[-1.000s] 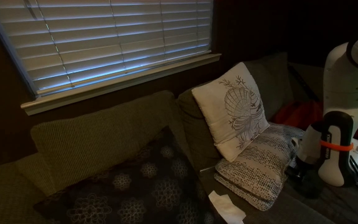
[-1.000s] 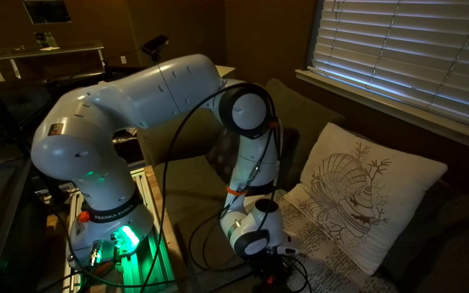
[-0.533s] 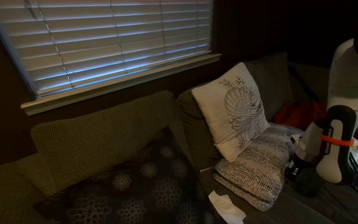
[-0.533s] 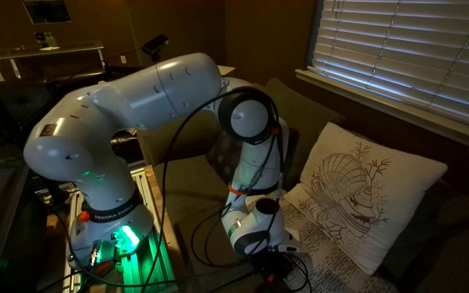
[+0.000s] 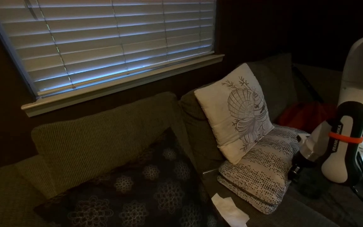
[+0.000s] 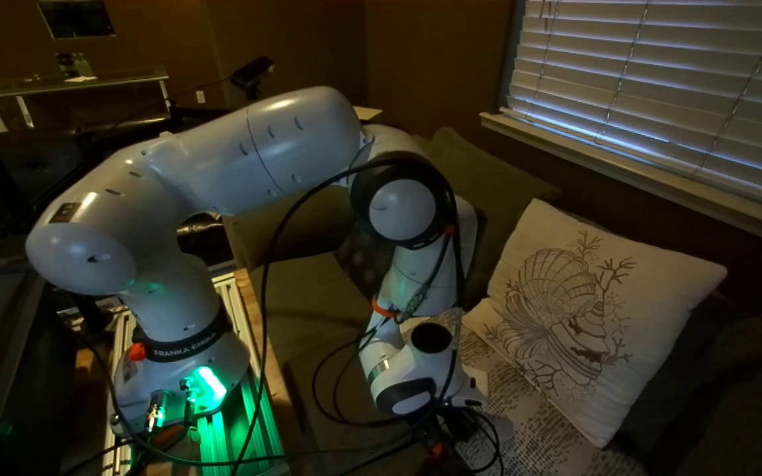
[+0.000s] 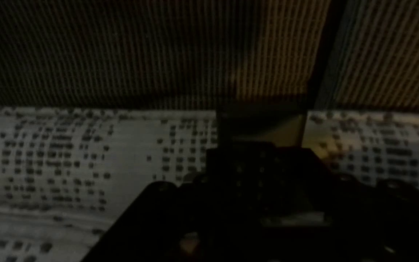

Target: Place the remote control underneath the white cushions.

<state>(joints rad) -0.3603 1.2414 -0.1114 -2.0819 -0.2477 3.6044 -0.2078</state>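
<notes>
The shell-motif white cushion (image 5: 244, 116) leans on the sofa back, and also shows in an exterior view (image 6: 579, 324). The grey-speckled white cushion (image 5: 257, 170) lies flat in front of it, with a layered edge. It fills the lower part of the wrist view (image 7: 64, 156). My gripper (image 5: 295, 171) is low beside the speckled cushion's side edge, tilted toward it. In the wrist view the gripper (image 7: 260, 156) is about half open round the slim black remote control (image 7: 264, 127), whose glossy end points forward against the cushion. I cannot tell whether it touches the cushion.
A large dark cushion with circular patterns (image 5: 134, 195) lies on the near sofa part. A white paper (image 5: 230, 211) lies between it and the speckled cushion. A red item (image 5: 307, 116) is behind the arm. Loose cables (image 6: 328, 396) hang round the wrist.
The arm's forearm and wrist have shifted up and slightly back, and the gripper has tilted more toward the speckled cushion, its tip rising a little. The cushions look unmoved.
</notes>
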